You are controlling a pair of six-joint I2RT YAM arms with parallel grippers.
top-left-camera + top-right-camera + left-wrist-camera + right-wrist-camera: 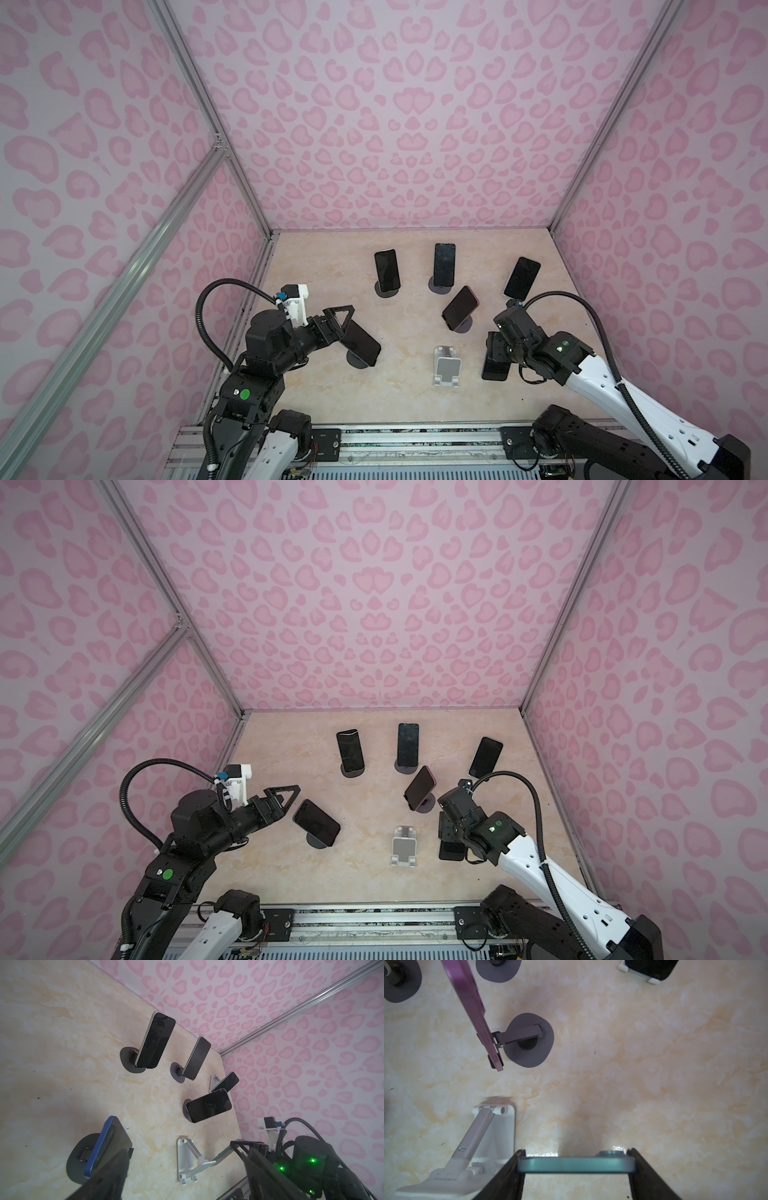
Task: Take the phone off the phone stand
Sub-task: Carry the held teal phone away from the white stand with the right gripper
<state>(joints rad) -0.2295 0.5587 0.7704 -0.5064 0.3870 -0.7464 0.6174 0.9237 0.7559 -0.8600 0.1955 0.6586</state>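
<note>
My right gripper point(576, 1155) is shut on a teal phone point(576, 1164), gripping it across its width. In both top views this phone point(493, 372) point(451, 852) hangs below the right gripper point(494, 353), just right of the white folding phone stand point(448, 365) point(488, 1147), which holds nothing. My left gripper point(340, 326) point(187, 1151) is open beside the upper end of a blue phone point(360, 343) point(108, 1147). That phone leans on a dark round stand point(76, 1159).
Behind stand several more phones on stands: two upright ones point(387, 269) point(444, 264), one on a white stand at the right point(522, 277), and a pink one point(460, 308) close to the right gripper. Patterned walls enclose the table on three sides.
</note>
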